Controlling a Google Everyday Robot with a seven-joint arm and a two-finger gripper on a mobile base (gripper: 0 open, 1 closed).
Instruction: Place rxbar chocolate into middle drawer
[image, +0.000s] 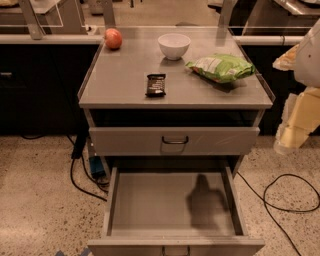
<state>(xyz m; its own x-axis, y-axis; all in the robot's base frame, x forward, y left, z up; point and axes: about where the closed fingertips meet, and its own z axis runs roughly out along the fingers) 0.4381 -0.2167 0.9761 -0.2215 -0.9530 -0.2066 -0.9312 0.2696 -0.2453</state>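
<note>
Speckled stone floor (40, 190) strewn with black cables (280, 200) surrounds a grey metal desk (125, 75) with drawers beneath it. On the desk the small, flat, black-brown rxbar chocolate (156, 85) lies near the front edge, untouched and apart from everything else. Behind it stands a round white ceramic bowl (174, 46). A puffy green chip bag (221, 68) lies on the side nearer the arm, and a round reddish apple (113, 38) sits at the far back corner. The grey top drawer (174, 141) is closed. The grey middle drawer (172, 202) below it is pulled out, its floor bare.

The pale, cream-coloured tool (295, 125) hangs at the right edge of the view, beside the desk and well apart from the bar. It is fully open.

The step in hand looks to be the reach and grasp. The tool would do best to cross in front of the chip bag and descend straight from above. It should close across the bar's narrow width, low against the desk, because the wrapper is thin. After lifting, the bar must clear the front edge. It can then be lowered over the open drawer and released close to its floor.
</note>
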